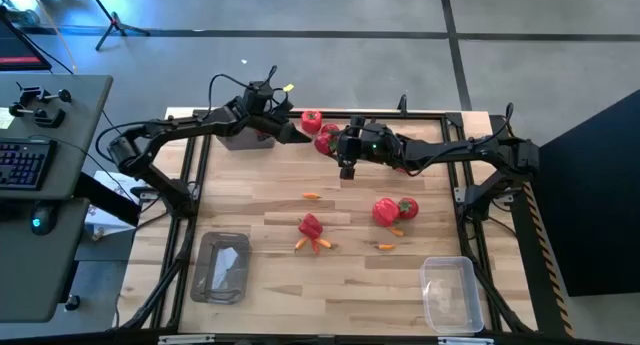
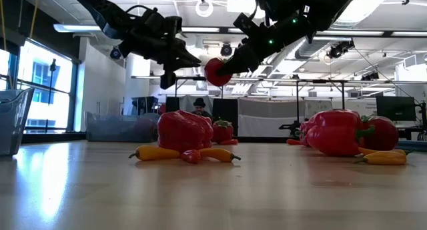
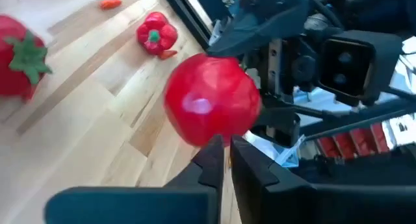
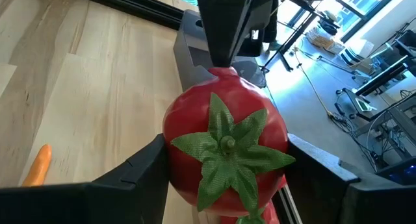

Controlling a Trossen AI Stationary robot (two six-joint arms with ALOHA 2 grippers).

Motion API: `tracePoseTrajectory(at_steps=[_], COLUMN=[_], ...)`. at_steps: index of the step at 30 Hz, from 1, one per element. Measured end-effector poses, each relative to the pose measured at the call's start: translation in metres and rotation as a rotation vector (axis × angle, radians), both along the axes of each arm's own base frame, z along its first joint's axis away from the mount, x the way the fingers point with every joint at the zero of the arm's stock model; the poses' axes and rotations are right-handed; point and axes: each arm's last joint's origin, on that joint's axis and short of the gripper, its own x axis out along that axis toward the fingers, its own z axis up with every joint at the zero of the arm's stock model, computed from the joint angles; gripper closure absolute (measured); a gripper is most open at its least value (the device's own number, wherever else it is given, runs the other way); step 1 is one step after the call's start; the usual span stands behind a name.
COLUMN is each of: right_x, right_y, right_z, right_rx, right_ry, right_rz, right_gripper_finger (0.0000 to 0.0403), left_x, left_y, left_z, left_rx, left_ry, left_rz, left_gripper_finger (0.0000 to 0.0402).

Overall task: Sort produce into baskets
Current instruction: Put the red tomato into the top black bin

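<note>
My right gripper (image 1: 336, 145) is shut on a small round red fruit (image 4: 224, 139) with a green top, held in the air over the table's far middle; the fruit also shows in the low view (image 2: 216, 71). My left gripper (image 3: 224, 146) is shut, with its tips by the fruit's smooth end, above the table's far middle. Another round fruit (image 1: 312, 118) lies at the far edge. A red pepper (image 1: 311, 226) with orange pieces, and a pepper (image 1: 385, 211) beside a round fruit (image 1: 407, 207), lie mid-table. My right gripper pinches the fruit's two opposite sides (image 4: 174, 152) between its two fingers (image 4: 140, 169), coming level from the table's right. The green top faces back toward the wrist. The fruit is lifted clear of the table. My left gripper's shut fingertips (image 3: 218, 149) stand by the fruit's smooth end (image 3: 211, 130), opposite the green top, coming from the table's left. I cannot tell whether they press on it.
A clear tub (image 1: 222, 267) stands at the near left and another (image 1: 450, 293) at the near right. Slim orange pieces (image 1: 312, 196) (image 1: 386, 246) lie on the wood. There is bare wood in the near middle.
</note>
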Motion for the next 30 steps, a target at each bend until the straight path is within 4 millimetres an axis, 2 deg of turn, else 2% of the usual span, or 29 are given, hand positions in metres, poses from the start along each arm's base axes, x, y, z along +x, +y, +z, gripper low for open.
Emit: tracePoseTrajectory(at_steps=[3, 11, 14, 17, 24, 27, 30], right_x=[0.0, 0.0, 0.0, 0.0, 0.0, -0.001, -0.001], right_y=[0.0, 0.0, -0.001, -0.001, -0.001, -0.001, -0.001], right_z=[0.0, 0.0, 0.0, 0.0, 0.0, -0.001, -0.002], right_rx=[0.0, -0.004, -0.003, -0.003, -0.023, -0.022, -0.023], right_ry=[0.0, 0.002, 0.004, 0.005, 0.014, 0.022, 0.027], right_rz=[0.0, -0.01, -0.011, -0.011, -0.003, -0.005, -0.014], right_gripper_finger=[0.0165, 0.0165, 0.0165, 0.0165, 0.0165, 0.0165, 0.0165], left_x=[0.001, 0.009, 0.011, 0.01, 0.01, 0.016, 0.022], left_y=[-0.002, -0.012, -0.014, -0.013, -0.008, -0.008, -0.005], left_z=[0.0, 0.0, -0.001, -0.001, -0.006, -0.011, -0.009], left_rx=[-0.038, -0.13, -0.143, -0.133, -0.112, -0.136, -0.14], left_ry=[0.007, 0.034, 0.054, 0.064, 0.084, 0.092, 0.085], left_rz=[0.005, 0.036, 0.065, 0.091, 0.161, 0.172, 0.18], left_gripper_finger=[0.0338, 0.0166, 0.0119, 0.0102, 0.0098, 0.0098, 0.0098])
